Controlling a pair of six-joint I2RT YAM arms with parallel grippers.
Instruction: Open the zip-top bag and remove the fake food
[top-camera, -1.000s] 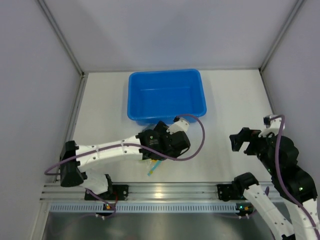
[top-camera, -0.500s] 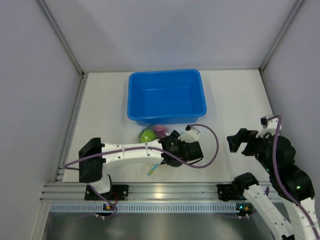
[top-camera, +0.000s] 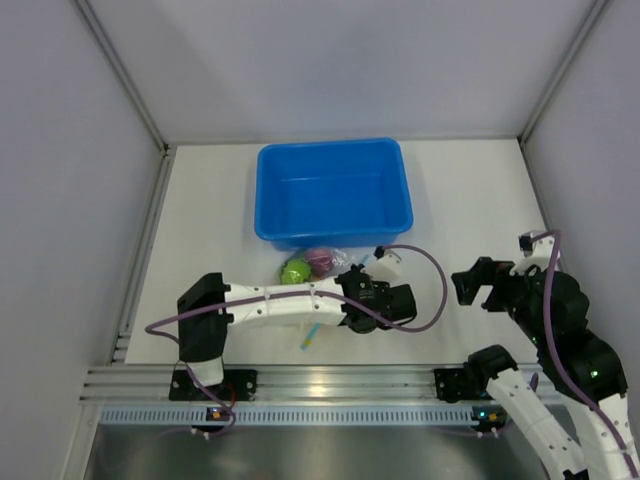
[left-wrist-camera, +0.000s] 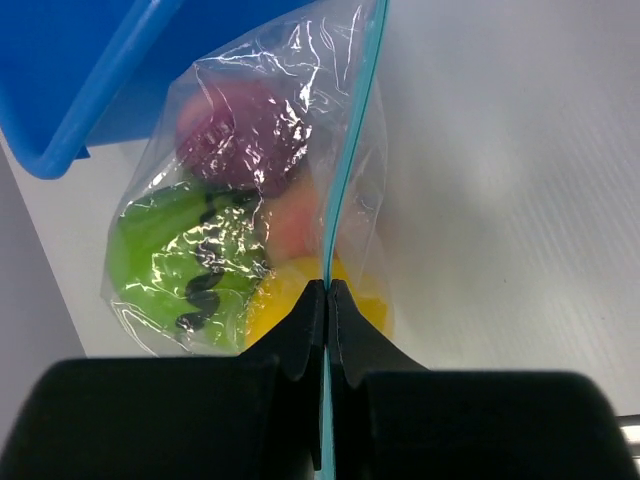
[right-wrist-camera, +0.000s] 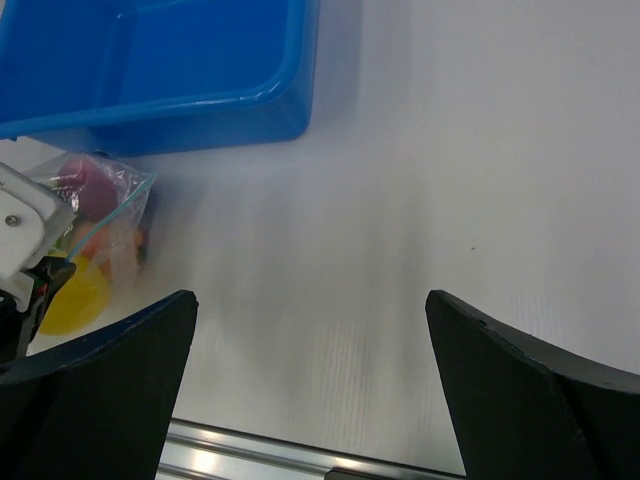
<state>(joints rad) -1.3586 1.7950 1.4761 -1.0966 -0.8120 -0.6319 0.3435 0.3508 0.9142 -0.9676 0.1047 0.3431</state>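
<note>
Your left gripper (left-wrist-camera: 326, 300) is pinched shut on the teal zipper strip (left-wrist-camera: 352, 140) of the bag (left-wrist-camera: 250, 205), which lies just beside the tub (left-wrist-camera: 70, 90). The plastic looks thin, soft and slippery. The fruits (left-wrist-camera: 235, 135) inside seem light and may roll. The strip is the firmest place to hold. Your right gripper (right-wrist-camera: 310, 300) stands wide open, well apart. The tub is close.

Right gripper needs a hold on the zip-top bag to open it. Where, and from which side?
Likely the teal zipper strip, on its free stretch beyond where the left gripper is shut on it. Bring the open right gripper in from the side away from the blue tub: the fake food bulges the zip-top bag tubward.
</note>
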